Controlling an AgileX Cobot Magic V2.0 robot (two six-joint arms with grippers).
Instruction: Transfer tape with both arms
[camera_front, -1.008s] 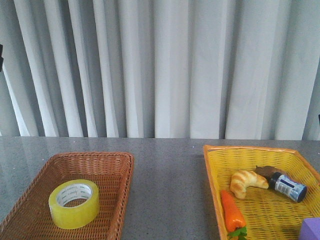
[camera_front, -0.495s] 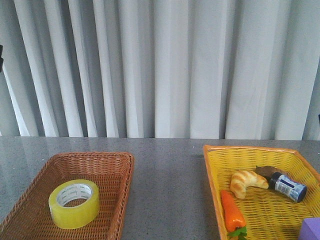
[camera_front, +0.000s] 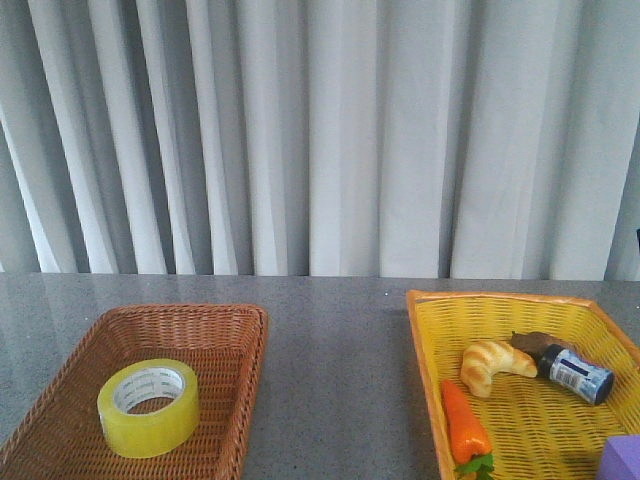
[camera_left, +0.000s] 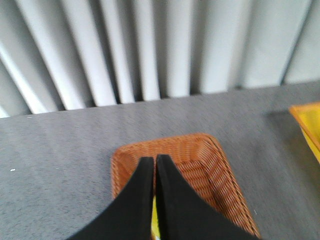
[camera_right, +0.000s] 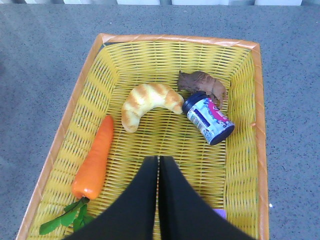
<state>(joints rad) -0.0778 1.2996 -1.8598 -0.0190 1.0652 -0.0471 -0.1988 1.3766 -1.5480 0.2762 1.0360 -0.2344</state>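
My left gripper has its two black fingers pressed together with only a thin seam between them, holding nothing. It hangs above the brown wicker basket, and a sliver of yellow shows just under the fingertips, too little for me to say what it is. My right gripper is likewise closed and empty, fingers meeting along a narrow line, poised over the yellow wicker basket.

In the front view neither of my arms shows. Nearest on the left, the tape lies flat on the floor of the brown basket, toward its near end, its white printed core facing up. Nearest on the right, in the yellow basket, lies the orange carrot with its green leaves toward me, and a purple block sits at the near right corner, cut off by the frame edge. Further in rests the croissant, and just beside it a small dark-capped bottle lies on its side, touching a brown animal figure.

Both baskets stand well apart on the grey speckled table. Behind the table hangs a pleated white curtain.
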